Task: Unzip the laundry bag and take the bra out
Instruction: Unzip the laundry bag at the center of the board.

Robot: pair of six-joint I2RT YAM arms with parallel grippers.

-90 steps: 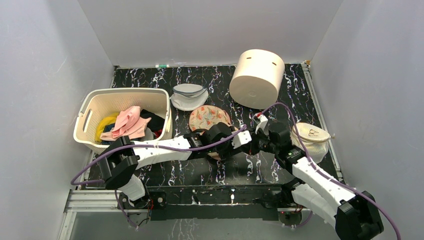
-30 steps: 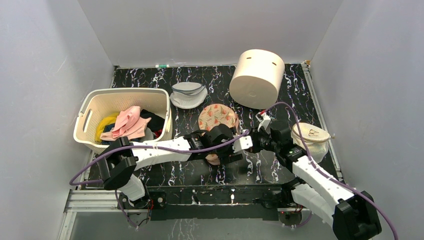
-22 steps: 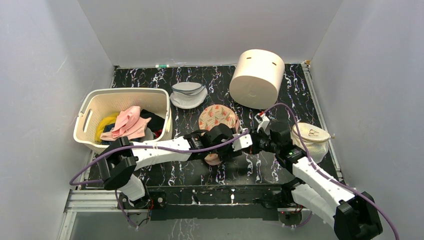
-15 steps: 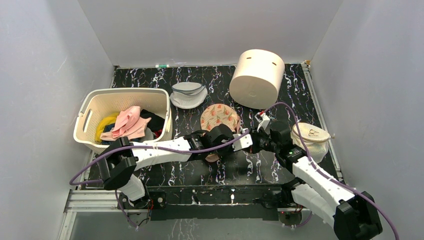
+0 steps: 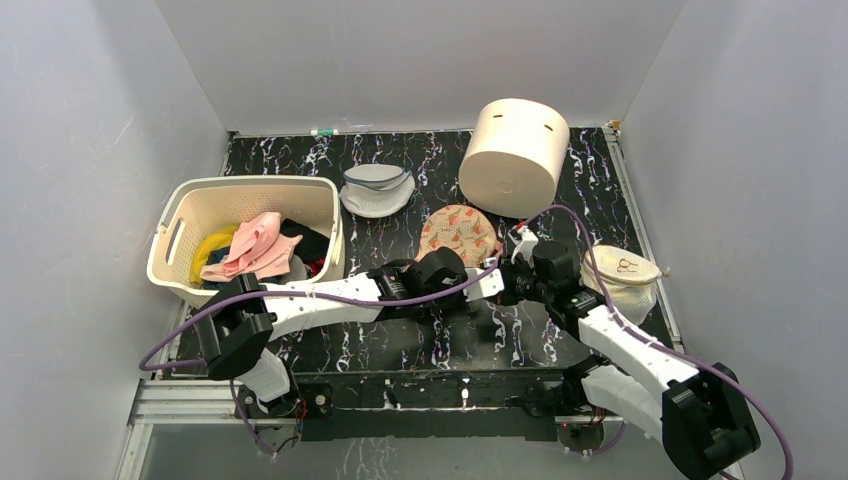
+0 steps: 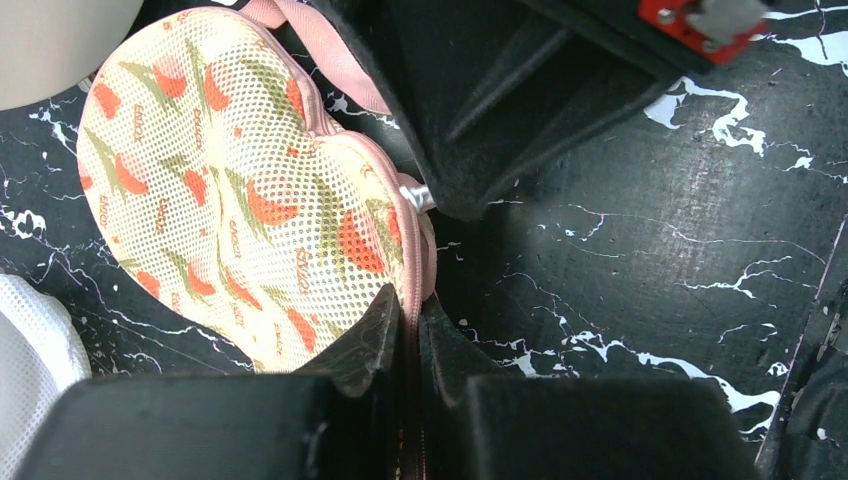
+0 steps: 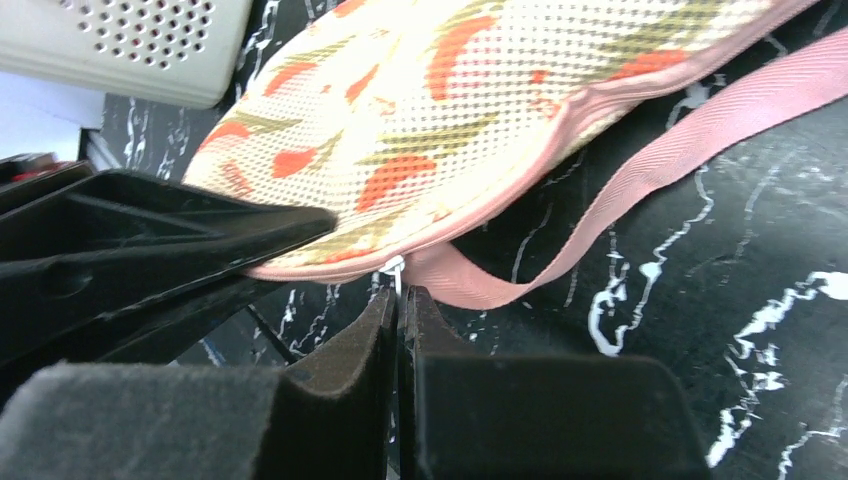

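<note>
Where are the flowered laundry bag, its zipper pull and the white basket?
laundry bag [image 6: 220, 190]: left wrist view, flowered mesh top.
zipper pull [image 7: 393, 267]: right wrist view, silvery tab at the rim.
basket [image 5: 255, 183]: top view, far rim.

Laundry bag [image 5: 458, 233] right of basket [image 5: 255, 181]

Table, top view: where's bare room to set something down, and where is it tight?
Free: the back-left corner behind the basket and grey mesh bag; the near strip between the forearms and table edge. Crowded: the middle, where left gripper and right gripper clamp the laundry bag between the cream drum and cream pouch.
</note>
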